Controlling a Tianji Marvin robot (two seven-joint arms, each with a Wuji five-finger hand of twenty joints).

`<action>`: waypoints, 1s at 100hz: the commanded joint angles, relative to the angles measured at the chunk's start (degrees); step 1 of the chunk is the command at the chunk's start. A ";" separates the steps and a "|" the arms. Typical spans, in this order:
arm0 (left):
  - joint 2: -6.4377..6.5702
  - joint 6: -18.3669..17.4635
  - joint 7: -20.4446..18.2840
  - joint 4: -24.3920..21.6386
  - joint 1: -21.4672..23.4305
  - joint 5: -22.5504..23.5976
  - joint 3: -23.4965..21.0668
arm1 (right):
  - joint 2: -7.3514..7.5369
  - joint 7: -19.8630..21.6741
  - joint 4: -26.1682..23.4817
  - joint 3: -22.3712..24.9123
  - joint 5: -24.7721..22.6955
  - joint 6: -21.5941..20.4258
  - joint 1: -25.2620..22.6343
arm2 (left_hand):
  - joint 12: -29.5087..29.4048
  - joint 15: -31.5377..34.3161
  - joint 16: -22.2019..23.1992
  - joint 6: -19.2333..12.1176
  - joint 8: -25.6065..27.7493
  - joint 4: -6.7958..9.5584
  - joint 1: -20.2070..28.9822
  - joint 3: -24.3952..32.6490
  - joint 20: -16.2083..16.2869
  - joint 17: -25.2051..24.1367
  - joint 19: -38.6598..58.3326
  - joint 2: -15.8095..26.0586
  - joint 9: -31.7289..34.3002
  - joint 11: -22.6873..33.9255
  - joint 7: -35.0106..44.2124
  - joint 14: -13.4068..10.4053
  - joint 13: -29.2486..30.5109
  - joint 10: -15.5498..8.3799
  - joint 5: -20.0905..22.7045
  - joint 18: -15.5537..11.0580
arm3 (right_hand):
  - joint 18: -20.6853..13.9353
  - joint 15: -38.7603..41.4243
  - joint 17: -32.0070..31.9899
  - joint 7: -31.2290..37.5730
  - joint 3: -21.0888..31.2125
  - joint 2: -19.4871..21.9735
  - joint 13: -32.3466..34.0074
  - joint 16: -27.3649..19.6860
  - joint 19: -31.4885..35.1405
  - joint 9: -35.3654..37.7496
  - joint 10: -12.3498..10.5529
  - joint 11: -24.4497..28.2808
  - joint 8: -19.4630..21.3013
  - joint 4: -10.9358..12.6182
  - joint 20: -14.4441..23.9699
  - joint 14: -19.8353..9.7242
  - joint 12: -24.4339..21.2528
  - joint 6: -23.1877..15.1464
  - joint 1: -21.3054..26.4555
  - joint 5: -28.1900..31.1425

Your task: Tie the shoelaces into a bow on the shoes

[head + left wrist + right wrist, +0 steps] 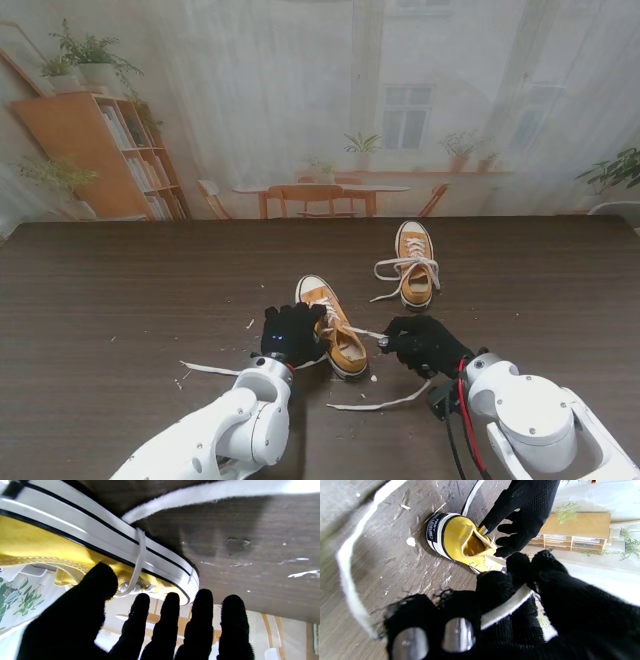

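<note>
While the right hand (425, 343) pinches a lace (366, 333), the shoe (333, 326) sits just beside the spread left hand (290, 333).

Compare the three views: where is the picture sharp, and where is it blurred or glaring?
Stand view: evenly lit, both shoes sharp. Left wrist view: nearer shoe sharp, lace across the table soft, glaring at one end. Right wrist view: shoe crisp, loose lace and right hand blurred.

The left hand (292, 333) hides part of the near shoe (340, 335)
</note>
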 commanded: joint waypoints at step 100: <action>-2.33 -4.32 4.11 11.27 -6.76 -2.30 4.95 | 0.39 1.45 -2.63 3.05 0.72 -1.06 -4.62 | 13.07 11.04 4.11 2.65 26.17 -6.03 30.61 -26.30 4.49 4.41 9.43 19.56 8.10 9.59 38.08 -2.75 3.48 -0.99 5.79 -2.63 | -0.26 4.47 2.06 0.11 -2.17 0.93 2.19 -0.05 15.75 0.70 0.81 1.19 0.45 2.22 -0.18 -1.55 1.34 -2.37 2.23 1.04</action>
